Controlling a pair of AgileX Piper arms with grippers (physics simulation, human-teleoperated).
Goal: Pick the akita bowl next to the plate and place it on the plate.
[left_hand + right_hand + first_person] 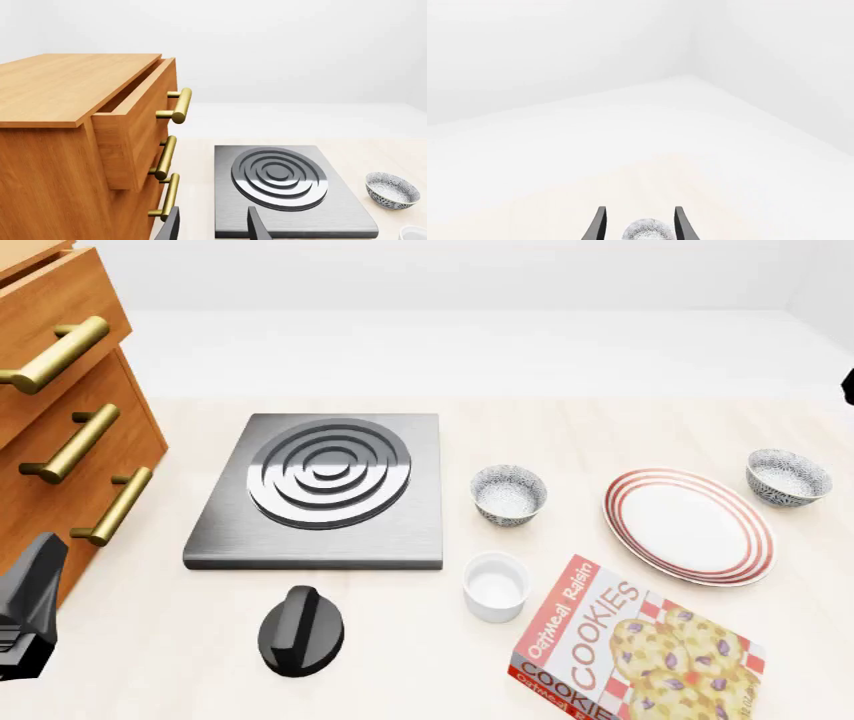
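So on the pale tabletop (160,660) there's the big white plate (690,525) with red rings sitting off to the right, and there are two speckled bowls that look the same. One akita bowl (787,476) sits just beside the plate's far right edge, upright, and the twin bowl (509,493) sits on the plate's left side, between the plate and the grey stove burner slab (323,490). The right one looks closer to the plate, so that's the one that counts as "next to" it. In front of the twin there's a plain white cup (495,586), and just right of that a red cookie box (627,650) lying flat. A black knob (302,631) sits in front of the burner. Wooden drawer cabinet (60,430) with brass handles is on the far left, top drawer pulled out a bit in the left wrist view. The left hand (212,227) is released, fingers spread with nothing between them, pointing toward the burner. The right hand (638,225) is also spread apart, empty, with a speckled bowl rim peeking up between the fingers below it, not touching as far as I can see.
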